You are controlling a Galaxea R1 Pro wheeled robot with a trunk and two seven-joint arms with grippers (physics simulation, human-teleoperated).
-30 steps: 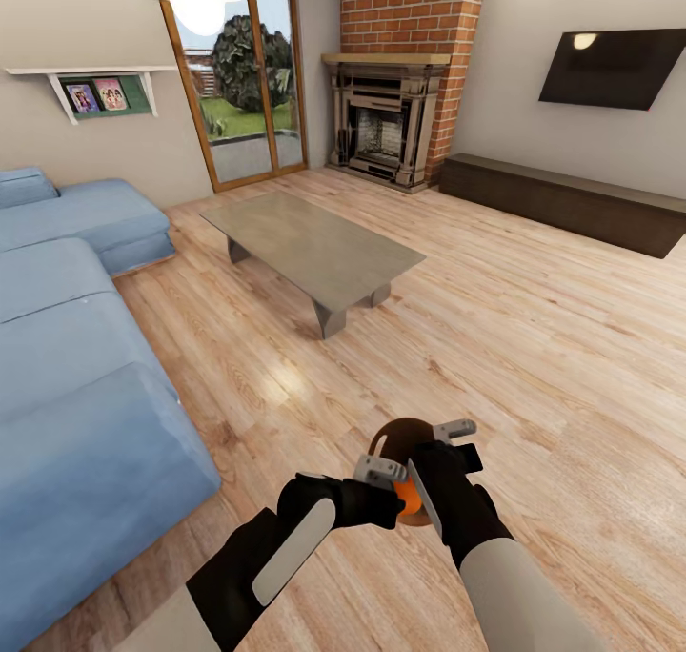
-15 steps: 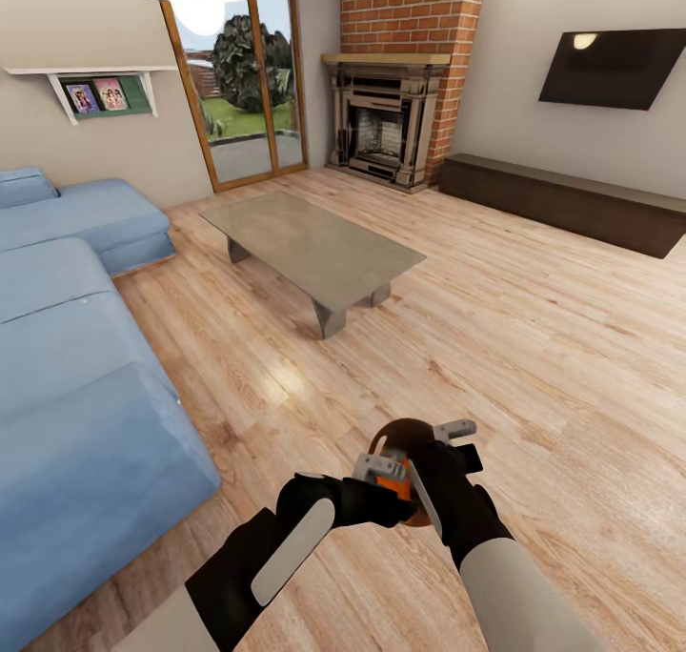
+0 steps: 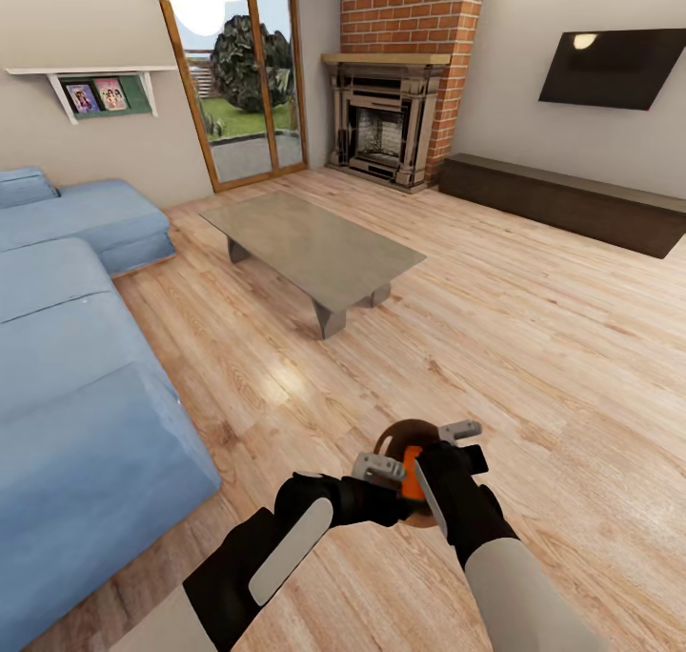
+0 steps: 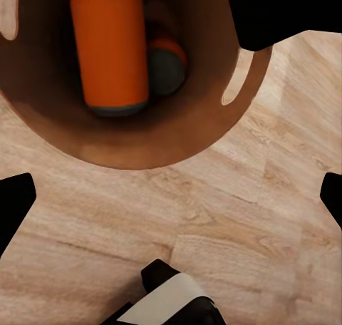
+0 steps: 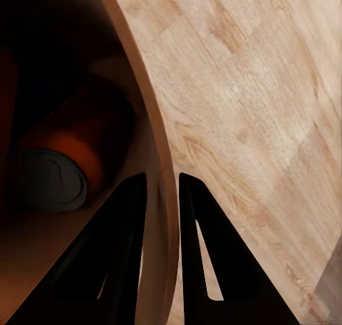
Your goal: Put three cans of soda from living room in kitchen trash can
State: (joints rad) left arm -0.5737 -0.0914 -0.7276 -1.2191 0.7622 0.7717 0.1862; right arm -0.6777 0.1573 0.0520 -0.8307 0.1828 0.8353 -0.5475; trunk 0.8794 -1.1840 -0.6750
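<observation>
Head view: my right end effector (image 3: 440,463) pinched wall of round brown copper-toned bin (image 3: 400,439), one finger (image 5: 121,254) inside, other outside, above light wood floor (image 3: 534,347). Left end effector (image 3: 379,468) beside bin, grip state unclear. Two orange soda cans with grey tops (image 4: 110,47) lay inside bin.

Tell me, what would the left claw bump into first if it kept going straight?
Probably the wood floor, close beside the brown trash can with orange soda cans inside. Depth is hard to judge, so it might clip the can's rim.
</observation>
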